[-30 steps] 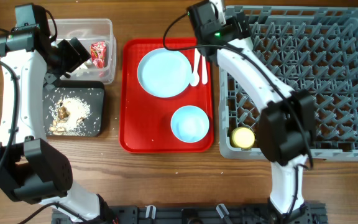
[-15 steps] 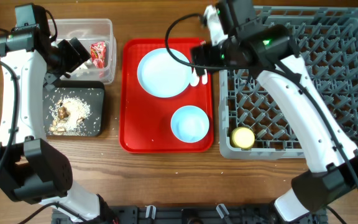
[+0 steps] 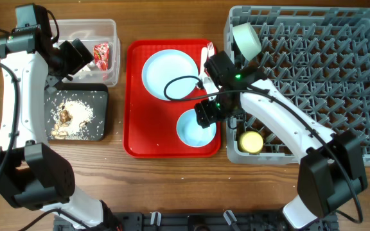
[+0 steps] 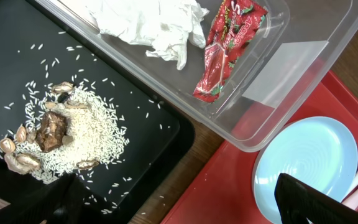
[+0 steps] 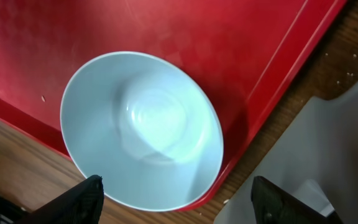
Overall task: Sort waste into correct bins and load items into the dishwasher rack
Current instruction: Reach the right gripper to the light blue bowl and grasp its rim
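The light blue plate (image 3: 169, 75) and one light blue bowl (image 3: 196, 127) sit on the red tray (image 3: 135, 96). The white spoon and fork (image 3: 204, 63) lie beside the plate. A second light blue bowl (image 3: 246, 38) stands on edge in the grey dishwasher rack (image 3: 300, 11). The yellow cup (image 3: 250, 141) is in the rack's front left corner. My right gripper (image 3: 207, 115) is open and empty, just above the bowl (image 5: 142, 130) on the tray. My left gripper (image 3: 76, 58) is open and empty over the bins. The napkin (image 4: 148, 22) and red wrapper (image 4: 225, 46) lie in the clear tub (image 3: 111, 29). Rice with scraps (image 4: 73, 130) lies in the black tray (image 3: 101, 102).
The red tray's raised rim (image 5: 278, 74) runs between the bowl and the rack's grey wall (image 5: 334, 143). A narrow strip of bare wood (image 4: 185, 162) separates the black tray from the red tray. The plate (image 4: 303, 162) shows by my left gripper's right finger.
My right gripper has left the rack's back left corner, where a light blue bowl now stands on edge, and has come down over the bowl on the red tray. The left arm has not moved.
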Motion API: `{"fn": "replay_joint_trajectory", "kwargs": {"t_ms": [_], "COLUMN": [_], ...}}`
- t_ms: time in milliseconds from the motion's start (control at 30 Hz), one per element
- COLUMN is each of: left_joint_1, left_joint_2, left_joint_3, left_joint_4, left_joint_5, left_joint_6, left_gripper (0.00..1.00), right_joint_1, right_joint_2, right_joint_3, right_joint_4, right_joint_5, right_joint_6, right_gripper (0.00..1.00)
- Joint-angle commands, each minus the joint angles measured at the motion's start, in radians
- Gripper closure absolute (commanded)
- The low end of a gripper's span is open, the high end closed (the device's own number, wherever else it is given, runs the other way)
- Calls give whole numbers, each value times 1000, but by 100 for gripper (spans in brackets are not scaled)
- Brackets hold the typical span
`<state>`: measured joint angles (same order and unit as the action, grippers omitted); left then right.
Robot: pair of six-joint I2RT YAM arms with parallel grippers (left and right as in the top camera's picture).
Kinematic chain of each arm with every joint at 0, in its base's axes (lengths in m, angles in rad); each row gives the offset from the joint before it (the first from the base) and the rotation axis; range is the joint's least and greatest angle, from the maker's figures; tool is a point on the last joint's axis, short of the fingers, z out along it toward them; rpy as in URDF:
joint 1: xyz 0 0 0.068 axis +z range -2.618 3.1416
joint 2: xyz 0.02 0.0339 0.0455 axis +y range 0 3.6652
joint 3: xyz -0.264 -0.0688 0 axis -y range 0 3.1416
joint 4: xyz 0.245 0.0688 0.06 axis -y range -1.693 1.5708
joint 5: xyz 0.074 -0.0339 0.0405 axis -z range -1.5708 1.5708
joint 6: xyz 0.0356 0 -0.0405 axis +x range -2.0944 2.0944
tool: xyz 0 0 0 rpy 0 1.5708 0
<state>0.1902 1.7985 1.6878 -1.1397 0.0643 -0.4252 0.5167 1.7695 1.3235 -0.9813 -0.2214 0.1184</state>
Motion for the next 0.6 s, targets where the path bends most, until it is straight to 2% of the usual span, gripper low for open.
{"fn": "replay_joint_trajectory", "kwargs": {"t_ms": [0, 300, 433, 467, 533, 567], "left_joint_1": [0, 0, 0, 0, 0, 0], "left_joint_2": [-16, -16, -16, -16, -16, -16], "left_joint_3": [14, 14, 14, 14, 14, 14], "left_joint_4": [3, 3, 3, 3, 3, 3], "left_joint_5": [-10, -10, -10, -10, -10, -10], "left_joint_6": [-9, -9, -9, -9, -9, -9], "left_gripper": [0, 0, 0, 0, 0, 0], "right_joint_1": [4, 25, 37, 37, 37, 37], "right_joint_2": [13, 113, 151, 153, 155, 155], "right_joint_3": [-4, -6, -6, -6, -6, -6], "right_joint_4": [19, 40, 53, 53, 53, 53], "right_joint_5": [57, 68, 68, 68, 68, 70], "right_joint_6": [-49, -121, -126, -126, -125, -116], "right_gripper": [25, 36, 46, 50, 65, 76]}}
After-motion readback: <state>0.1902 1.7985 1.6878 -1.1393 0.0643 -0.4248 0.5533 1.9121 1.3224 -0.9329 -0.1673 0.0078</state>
